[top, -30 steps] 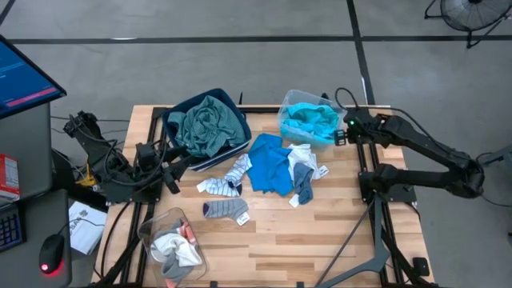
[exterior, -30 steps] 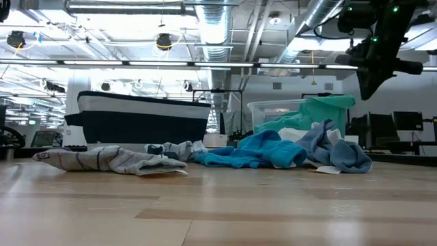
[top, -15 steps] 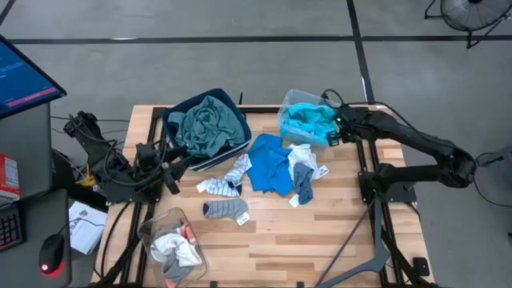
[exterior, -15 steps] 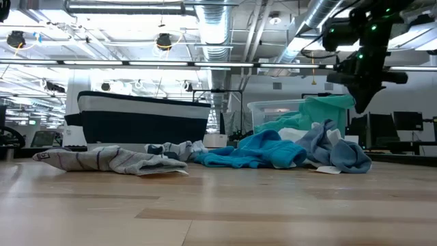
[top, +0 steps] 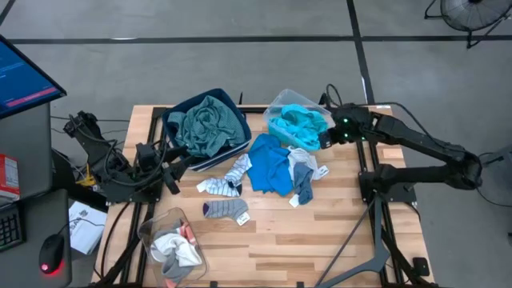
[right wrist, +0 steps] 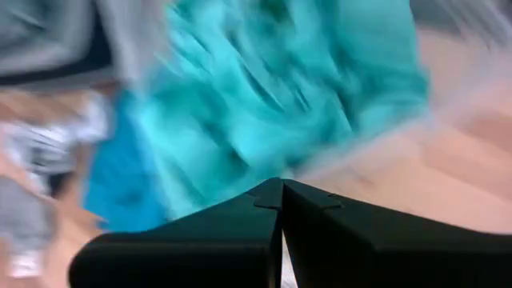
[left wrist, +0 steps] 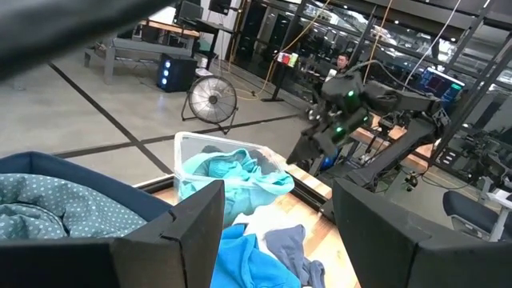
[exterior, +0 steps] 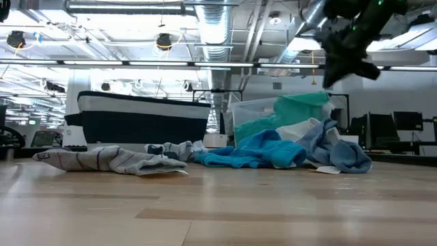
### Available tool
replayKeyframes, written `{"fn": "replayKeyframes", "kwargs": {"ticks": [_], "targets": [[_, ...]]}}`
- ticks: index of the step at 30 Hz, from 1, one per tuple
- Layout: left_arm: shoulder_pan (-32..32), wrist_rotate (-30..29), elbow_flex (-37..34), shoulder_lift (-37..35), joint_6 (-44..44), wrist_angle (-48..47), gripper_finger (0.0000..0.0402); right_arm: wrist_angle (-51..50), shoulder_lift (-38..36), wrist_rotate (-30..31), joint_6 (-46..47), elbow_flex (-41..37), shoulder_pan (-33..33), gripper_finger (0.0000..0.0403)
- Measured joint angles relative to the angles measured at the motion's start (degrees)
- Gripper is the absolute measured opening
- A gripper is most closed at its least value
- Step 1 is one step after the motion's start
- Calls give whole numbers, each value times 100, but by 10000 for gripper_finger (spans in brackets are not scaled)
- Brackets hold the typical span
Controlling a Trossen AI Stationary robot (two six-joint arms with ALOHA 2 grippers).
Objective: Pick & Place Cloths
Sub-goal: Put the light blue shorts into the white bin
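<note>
A clear tub point(top: 276, 104) holding a turquoise top point(top: 298, 122) stands near the table's far edge. My right gripper point(top: 324, 141) is shut and sits at the tub's right side; its wrist view point(right wrist: 282, 208) looks onto the turquoise cloth. A bright blue top point(top: 268, 164), a grey-blue cloth point(top: 302, 172), a striped sock point(top: 228, 180) and a grey sock point(top: 226, 210) lie flat mid-table. The teal-green shirt point(top: 210, 124) fills the dark blue bin. My left gripper point(top: 172, 182) waits open at the left edge. My right gripper has its shut fingers against the right wall of the clear tub point(top: 318, 132), coming slanting down from the table's right. The gripper itself hides the exact spot it meets. The tub stands on the table with the turquoise top heaped inside.
The dark blue bin point(top: 237, 102) stands at the far left. A second clear tub point(top: 152, 228) with white socks lies at the near left corner. Bare wood shows along the near edge and near right point(top: 336, 240). A metal frame runs along the table's right side.
My right gripper moved toward the table's left and slightly up, staying shut. The clear tub with the turquoise top slid toward the left along the table ahead of it, ending closer to the dark blue bin. The other cloths stayed put.
</note>
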Motion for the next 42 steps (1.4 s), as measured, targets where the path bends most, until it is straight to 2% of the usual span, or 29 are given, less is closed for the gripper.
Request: {"fn": "replayKeyframes", "kwargs": {"ticks": [4,7,13,16,20,25,28,30,32,34,42], "targets": [[0,0,0,0,0,0,214,760,-170,-1,-61,10,126,0],[0,0,0,0,0,0,214,1306,-306,4,-782,13,304,0],[0,0,0,13,0,-2,214,525,-378,53,-3117,180,1228,1],[0,-1,0,15,0,-2,214,74,-268,417,-3821,246,1801,14],[-2,0,0,15,0,-3,214,-461,28,919,-4648,310,2499,64],[-1,14,0,71,0,-4,214,-688,432,1522,-5359,324,3225,157],[-2,54,2,116,0,-5,214,-939,663,2332,-5606,324,3582,219],[-2,55,0,162,0,-4,214,-1041,825,3083,-5760,324,3751,254],[-2,57,0,204,0,-4,214,-1030,958,3917,-5798,324,3859,281],[-2,57,2,251,0,-2,214,-1029,1069,4331,-5801,324,3878,296],[-1,70,1,418,-2,4,214,-1251,1334,3618,-5708,162,3598,302]]}}
